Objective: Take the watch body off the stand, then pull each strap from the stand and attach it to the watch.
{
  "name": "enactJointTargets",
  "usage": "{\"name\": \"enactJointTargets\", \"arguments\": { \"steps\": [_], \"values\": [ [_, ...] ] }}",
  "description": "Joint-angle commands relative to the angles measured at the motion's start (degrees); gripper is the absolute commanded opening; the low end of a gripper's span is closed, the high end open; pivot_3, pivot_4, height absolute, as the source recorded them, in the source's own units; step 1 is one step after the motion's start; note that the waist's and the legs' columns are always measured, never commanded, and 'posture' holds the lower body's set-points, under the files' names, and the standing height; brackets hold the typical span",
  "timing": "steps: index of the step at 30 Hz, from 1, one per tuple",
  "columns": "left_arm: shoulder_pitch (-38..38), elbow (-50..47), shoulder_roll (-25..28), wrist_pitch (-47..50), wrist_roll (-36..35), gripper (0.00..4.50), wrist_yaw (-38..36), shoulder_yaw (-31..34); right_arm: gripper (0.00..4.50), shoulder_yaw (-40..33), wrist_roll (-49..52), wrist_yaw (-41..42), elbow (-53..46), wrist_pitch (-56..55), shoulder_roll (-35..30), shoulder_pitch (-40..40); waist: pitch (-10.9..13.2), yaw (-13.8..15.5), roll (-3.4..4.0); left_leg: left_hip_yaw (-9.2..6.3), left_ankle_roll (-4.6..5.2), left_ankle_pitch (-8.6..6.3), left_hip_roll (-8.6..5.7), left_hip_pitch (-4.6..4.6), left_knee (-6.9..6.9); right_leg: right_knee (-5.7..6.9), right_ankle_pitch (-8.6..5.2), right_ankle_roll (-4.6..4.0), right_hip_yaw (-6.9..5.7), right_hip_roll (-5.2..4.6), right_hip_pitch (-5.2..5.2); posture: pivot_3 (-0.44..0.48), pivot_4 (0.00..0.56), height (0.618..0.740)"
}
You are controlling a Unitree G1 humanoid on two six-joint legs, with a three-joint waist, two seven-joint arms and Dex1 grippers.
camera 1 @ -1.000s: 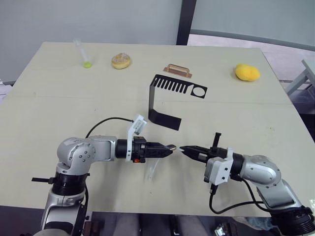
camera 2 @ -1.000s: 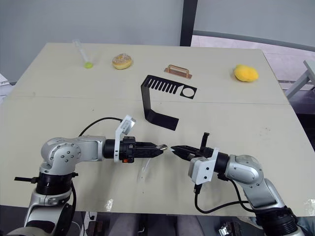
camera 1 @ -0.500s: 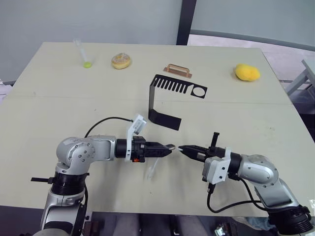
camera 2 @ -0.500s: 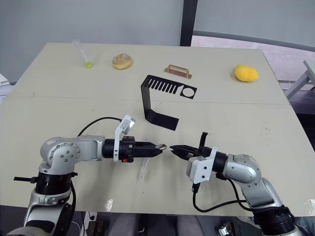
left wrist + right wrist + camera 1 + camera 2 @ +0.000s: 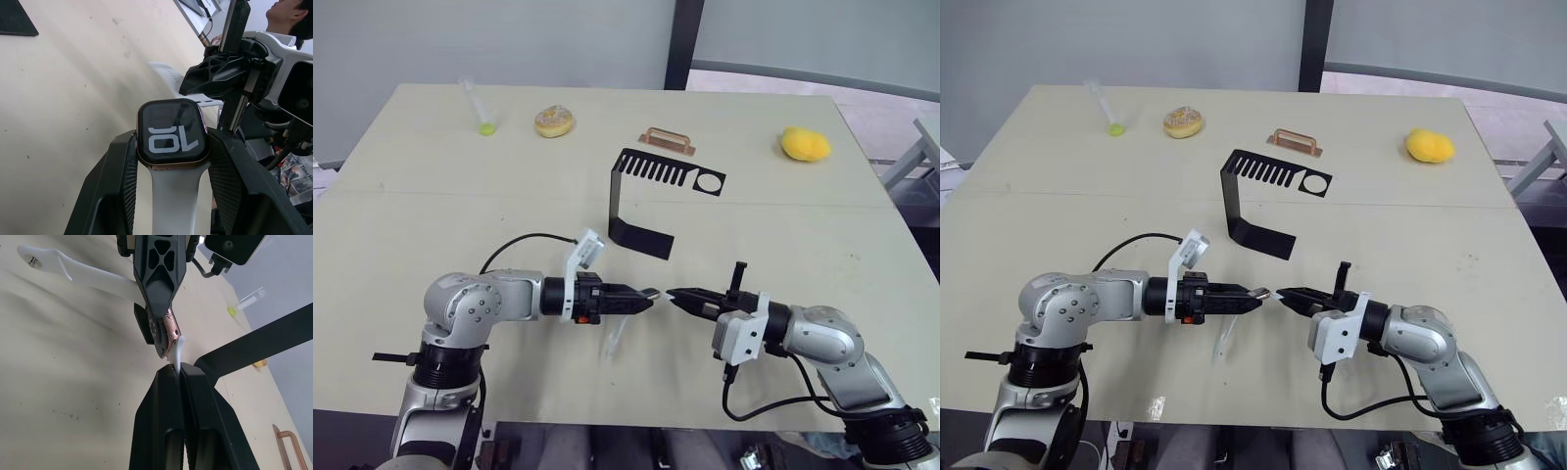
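My left gripper (image 5: 644, 296) is shut on the watch body (image 5: 171, 132), a copper-coloured case with a dark screen and white digits, held just above the table. One white strap (image 5: 613, 341) hangs from the watch body down toward the tabletop. Facing it, my right gripper (image 5: 674, 295) is shut on the second white strap (image 5: 176, 350). This strap's free end touches the copper-coloured edge of the watch body (image 5: 165, 333). The black stand (image 5: 646, 196) sits behind both grippers with nothing hanging on it.
Along the table's far side lie a copper handle piece (image 5: 666, 138), a yellow lemon (image 5: 805, 144), a doughnut (image 5: 554, 121) and a clear tube with a green end (image 5: 478, 108). A person (image 5: 293, 10) shows beyond the table in the left wrist view.
My right gripper has edged left with its strap, closing the gap to the watch body. The left gripper has stayed put.
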Motion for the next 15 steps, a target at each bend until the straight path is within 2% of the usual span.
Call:
{"name": "enactJointTargets", "arguments": {
  "steps": [1,15],
  "values": [
    [-1.0,-2.8,-1.0,-0.3,-1.5,1.57,-1.2,-1.8,0.0,1.4,0.9,-1.2,-1.3,-0.2,0.8,-1.1,0.0,0.0,0.0,0.0,0.0,0.0,0.0,0.0,0.0,0.0,0.0,0.0,0.0,0.0,0.0,0.0,0.15,0.74],
    [-1.1,-3.2,-0.2,-0.5,-1.0,1.57,-1.4,-2.8,0.0,2.5,0.9,-0.9,-1.4,1.1,0.7,-1.1,0.0,0.0,0.0,0.0,0.0,0.0,0.0,0.0,0.0,0.0,0.0,0.0,0.0,0.0,0.0,0.0,0.15,0.74]
  ]
}}
